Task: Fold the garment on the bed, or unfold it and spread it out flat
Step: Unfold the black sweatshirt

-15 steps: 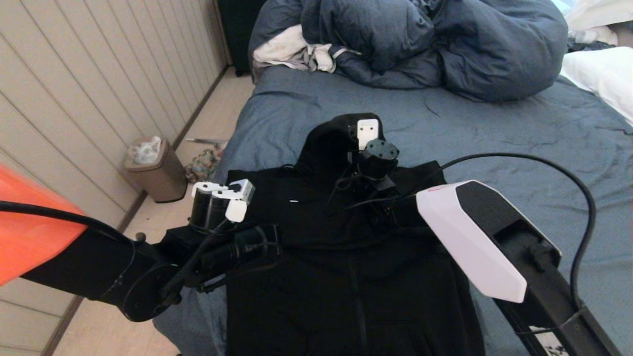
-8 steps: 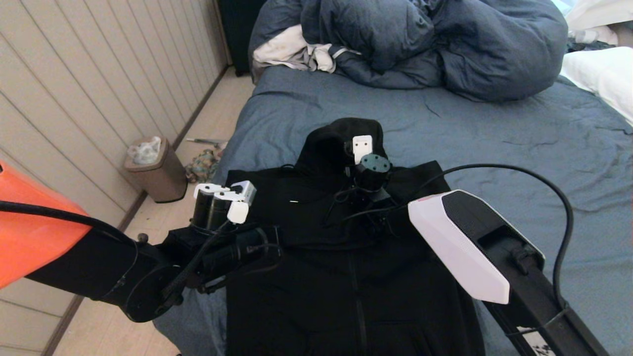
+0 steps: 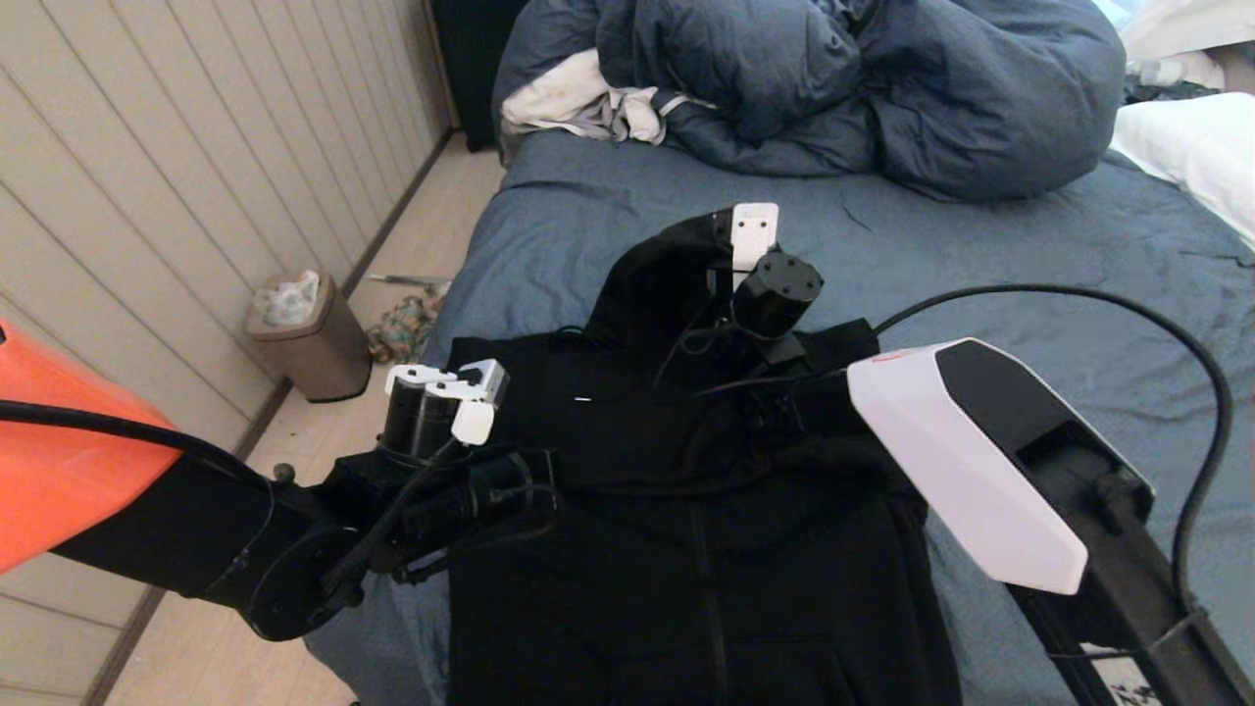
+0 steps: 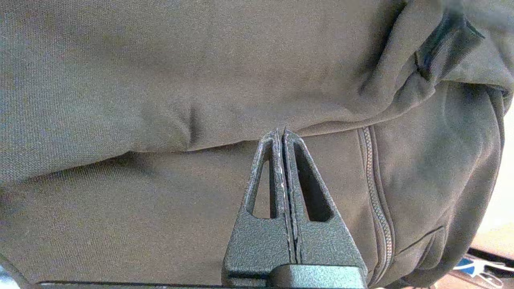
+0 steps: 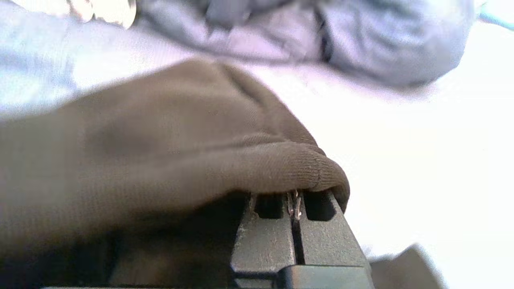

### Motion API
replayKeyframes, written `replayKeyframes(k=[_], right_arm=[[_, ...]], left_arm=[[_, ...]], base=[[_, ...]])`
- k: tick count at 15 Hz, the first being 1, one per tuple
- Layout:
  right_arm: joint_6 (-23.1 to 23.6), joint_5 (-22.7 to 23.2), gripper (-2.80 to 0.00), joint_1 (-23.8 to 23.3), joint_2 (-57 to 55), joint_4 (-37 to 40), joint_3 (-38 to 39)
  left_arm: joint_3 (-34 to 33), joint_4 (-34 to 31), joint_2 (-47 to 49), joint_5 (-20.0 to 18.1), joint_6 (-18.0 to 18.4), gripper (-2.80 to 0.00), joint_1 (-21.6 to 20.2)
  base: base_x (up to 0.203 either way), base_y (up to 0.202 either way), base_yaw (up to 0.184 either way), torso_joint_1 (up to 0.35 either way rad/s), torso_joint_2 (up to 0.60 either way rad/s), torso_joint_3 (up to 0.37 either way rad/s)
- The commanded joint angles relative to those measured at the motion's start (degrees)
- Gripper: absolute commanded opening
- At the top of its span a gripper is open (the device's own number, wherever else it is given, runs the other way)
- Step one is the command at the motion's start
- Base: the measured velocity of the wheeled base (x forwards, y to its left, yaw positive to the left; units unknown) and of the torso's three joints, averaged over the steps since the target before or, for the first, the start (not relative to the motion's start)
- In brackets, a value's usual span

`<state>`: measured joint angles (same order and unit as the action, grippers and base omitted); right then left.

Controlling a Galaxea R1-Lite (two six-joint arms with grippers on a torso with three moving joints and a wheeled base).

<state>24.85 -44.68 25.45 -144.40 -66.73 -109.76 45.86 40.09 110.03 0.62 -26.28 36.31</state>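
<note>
The black hoodie (image 3: 686, 510) lies zip-up near the bed's (image 3: 1029, 255) left edge, right gripper (image 5: 295, 200) clenched on its hood, probably to fold it down, left gripper (image 4: 281, 134) closed, pressing the front.

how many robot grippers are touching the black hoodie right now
2. The left gripper is shut, its tips at a fold of the hoodie near the zip. The right gripper is shut on the hood, lifted above the bed.
</note>
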Motion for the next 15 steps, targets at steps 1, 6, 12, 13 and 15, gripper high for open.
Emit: replayKeyframes(k=[1, 6, 12, 13, 15], right_arm=[[1.2, 0.0, -2.80, -1.7, 0.8, -0.2, -2.1], [2.4, 0.3, -2.80, -3.2, 0.3, -0.7, -2.2], [4.9, -0.7, -2.80, -2.4, -0.3, -0.9, -1.9], [5.9, -0.7, -2.80, -2.2, -0.3, -0.9, -1.9], [6.4, -0.9, -2.80, -2.2, -0.4, -0.4, -1.8]], left_arm=[[0.0, 0.2, 0.1, 0.1, -0.2, -2.80, 0.3], [0.0, 0.2, 0.5, 0.0, -0.3, -2.80, 0.5], [0.0, 0.2, 0.6, 0.1, -0.3, -2.80, 0.7], [0.0, 0.2, 0.9, 0.1, -0.3, -2.80, 0.7], [0.0, 0.2, 1.0, 0.1, -0.3, -2.80, 0.7]], base=[[0.000, 0.000, 0.000, 0.000, 0.00, 0.000], [0.000, 0.000, 0.000, 0.000, 0.00, 0.000], [0.000, 0.000, 0.000, 0.000, 0.00, 0.000], [0.000, 0.000, 0.000, 0.000, 0.00, 0.000], [0.000, 0.000, 0.000, 0.000, 0.00, 0.000]])
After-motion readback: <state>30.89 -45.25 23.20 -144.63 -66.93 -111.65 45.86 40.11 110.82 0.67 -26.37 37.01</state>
